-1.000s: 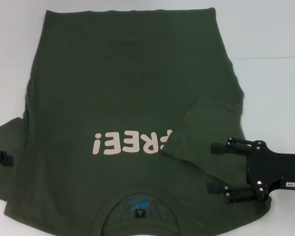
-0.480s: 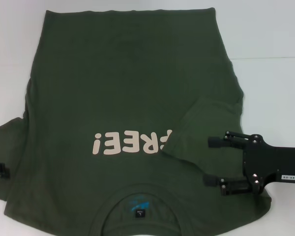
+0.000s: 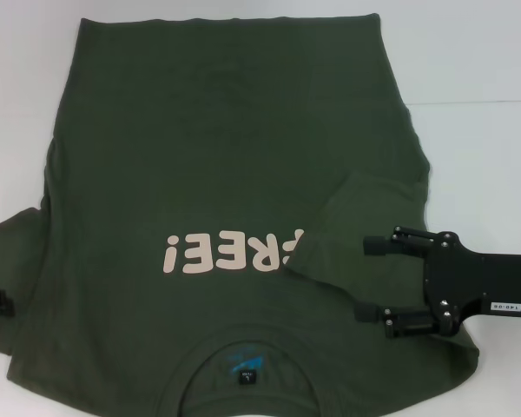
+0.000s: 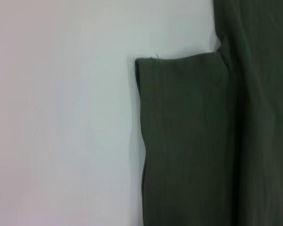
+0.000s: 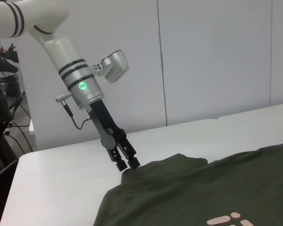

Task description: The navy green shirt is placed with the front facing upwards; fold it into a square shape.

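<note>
Head view shows the navy green shirt [image 3: 234,208] spread across the white counter [image 3: 486,148], right sleeve already folded inward. Right end effector [image 3: 371,279] hovers at lower right, empty, fingers spread; left end effector [image 5: 126,165], fingers also spread, should next take the left sleeve.

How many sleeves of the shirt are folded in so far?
1. The sleeve on the robot's right lies folded over the shirt, beside the right pincer; the other sleeve lies spread out by the left pincer.
</note>
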